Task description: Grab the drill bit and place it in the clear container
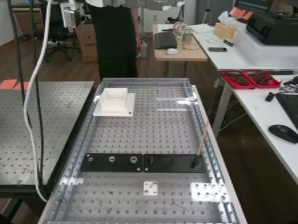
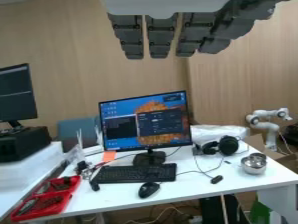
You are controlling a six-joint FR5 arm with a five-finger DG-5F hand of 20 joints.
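Observation:
Dark grey fingers of the hand (image 2: 159,36) hang straight and spread, holding nothing, in the wrist view. On the perforated bench in the high view lies a black plate (image 1: 117,160) with several small round fittings along its left part; I cannot tell whether one holds the drill bit. A thin brown stick (image 1: 201,142) with a dark lower end leans upright at the plate's right end. Farther back, a pale square container (image 1: 114,99) rests on a white base plate (image 1: 124,111); whether it is clear I cannot tell.
Raised rails edge the bench (image 1: 92,117). A small white plate (image 1: 150,188) lies near its front. Loose cables (image 1: 40,75) hang at the left. A side desk (image 2: 186,187) carries red trays (image 2: 46,198), a monitor, a keyboard (image 2: 135,173), headphones and a metal bowl (image 2: 254,163).

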